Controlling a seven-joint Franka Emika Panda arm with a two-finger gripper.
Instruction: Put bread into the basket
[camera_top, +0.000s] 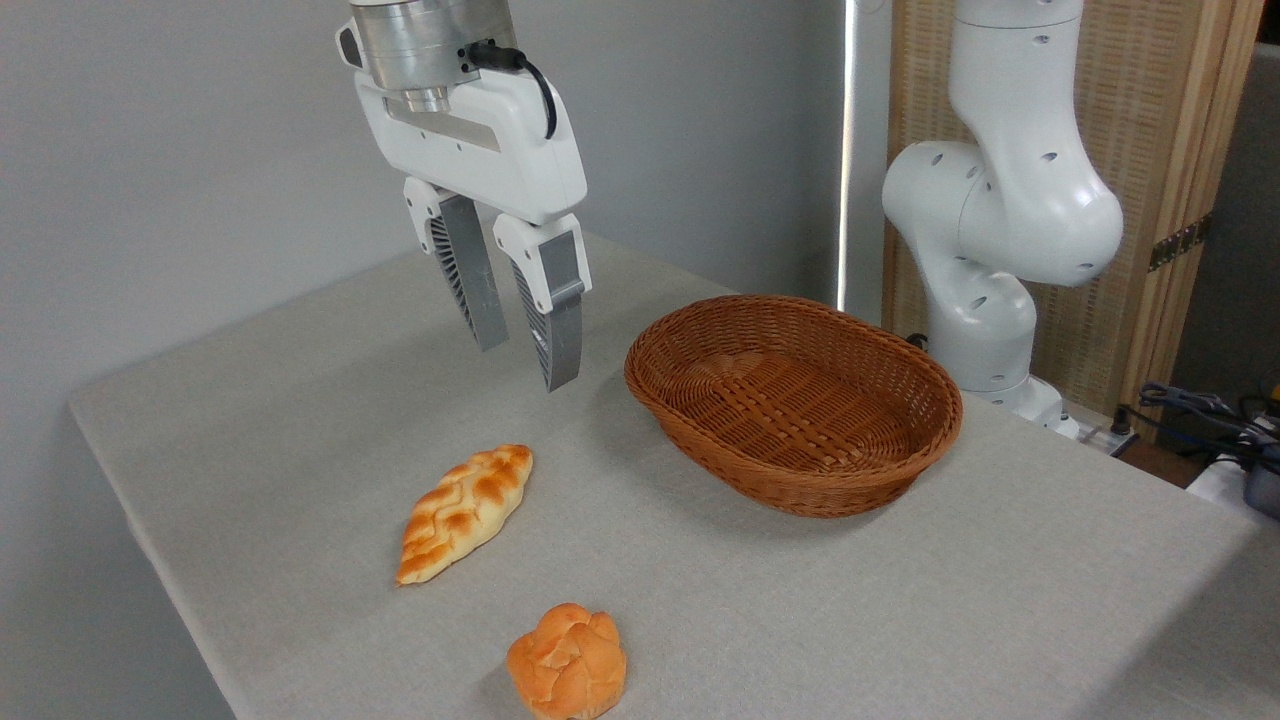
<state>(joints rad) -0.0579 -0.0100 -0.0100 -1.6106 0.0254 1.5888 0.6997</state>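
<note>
Bread (464, 513) lay flat on table (300, 400), long axis angled toward back right, apart from everything, easy reach from above. Gripper (520, 365) hung high over it, a bit behind; I saw fingers fully open, empty. Judged I'd need wrist turned so the pads close across loaf's narrow width. Basket (795, 400) sat right of bread, mouth up, empty, ready to take drop. Bun (567, 661) lay near front edge, clear of my path.
</note>
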